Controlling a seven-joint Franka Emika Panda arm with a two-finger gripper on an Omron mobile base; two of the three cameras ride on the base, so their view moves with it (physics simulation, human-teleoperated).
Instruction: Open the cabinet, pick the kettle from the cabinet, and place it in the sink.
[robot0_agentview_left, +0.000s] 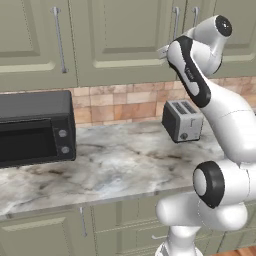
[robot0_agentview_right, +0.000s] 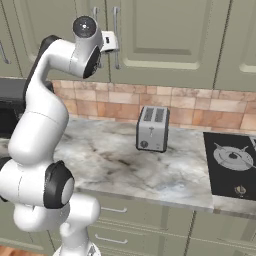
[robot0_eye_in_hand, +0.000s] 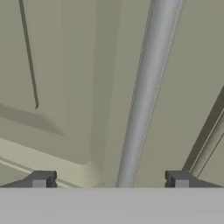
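toaster (robot0_agentview_right: 152, 128) on counter (robot0_agentview_right: 110, 160) (below cabinet (robot0_agentview_right: 165, 35)), microwave (robot0_agentview_left: 35, 127) left

A boxy silver toaster (robot0_agentview_right: 152, 128) stands on the marble counter (robot0_agentview_left: 115, 170), well below the fingers. A black microwave (robot0_agentview_left: 35, 127) sits far left, a black hob (robot0_agentview_right: 234, 165) far right.

A kitchen: green cabinet (robot0_agentview_left: 125, 40) fronts, marble table (robot0_agentview_left: 115, 165), toaster (robot0_agentview_right: 152, 128), black microwave (robot0_agentview_left: 35, 129), hob (robot0_agentview_right: 232, 165) at right.
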